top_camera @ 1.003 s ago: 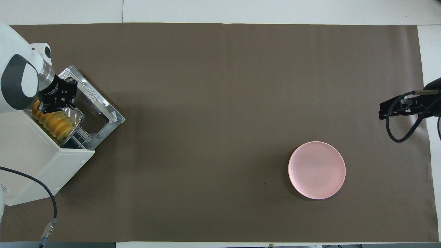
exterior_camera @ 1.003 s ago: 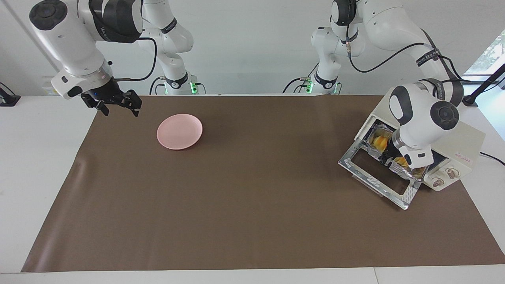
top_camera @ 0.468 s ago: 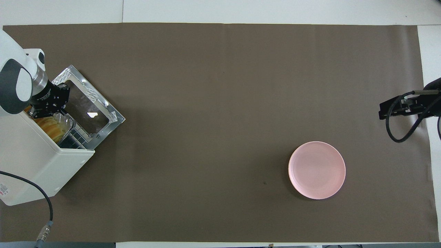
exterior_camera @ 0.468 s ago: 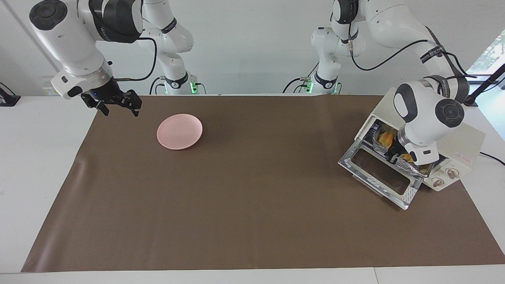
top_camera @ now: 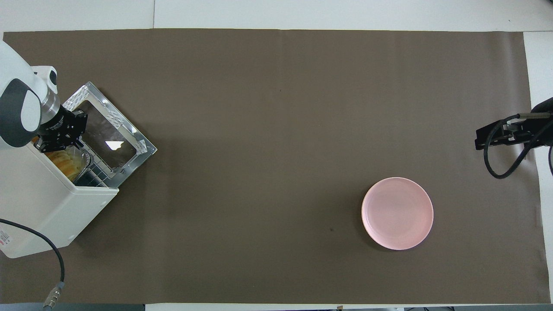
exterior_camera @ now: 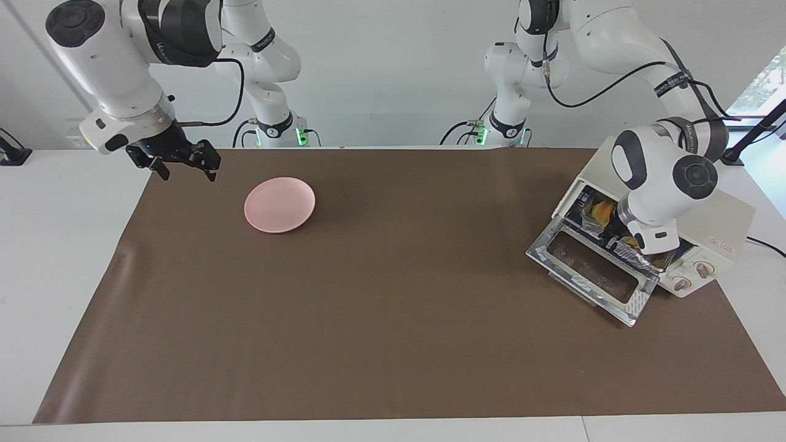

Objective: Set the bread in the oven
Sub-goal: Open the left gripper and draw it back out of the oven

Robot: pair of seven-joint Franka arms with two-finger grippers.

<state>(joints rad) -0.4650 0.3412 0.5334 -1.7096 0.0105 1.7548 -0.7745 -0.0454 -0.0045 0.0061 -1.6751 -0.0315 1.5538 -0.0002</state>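
The cream-white oven (exterior_camera: 727, 212) (top_camera: 43, 203) stands at the left arm's end of the table, its glass door (exterior_camera: 637, 302) (top_camera: 144, 147) dropped open. The yellow-orange bread (exterior_camera: 599, 212) (top_camera: 67, 160) lies in a clear see-through tray (exterior_camera: 642, 259) (top_camera: 85, 160) on the rack, mostly inside the oven. My left gripper (exterior_camera: 614, 241) (top_camera: 54, 146) is at the oven's mouth, shut on the tray's front rim. My right gripper (exterior_camera: 189, 174) (top_camera: 492, 134) waits open and empty above the mat's edge at the right arm's end.
A round pink plate (exterior_camera: 279, 204) (top_camera: 397, 213) lies on the brown mat (exterior_camera: 393, 319) near the right gripper. A black cable (top_camera: 52, 259) runs from the oven toward the left arm's end of the table.
The left gripper has moved toward the oven's inside, and the clear tray with the bread has slid deeper with it. Less bread shows from above. The right arm has not moved.
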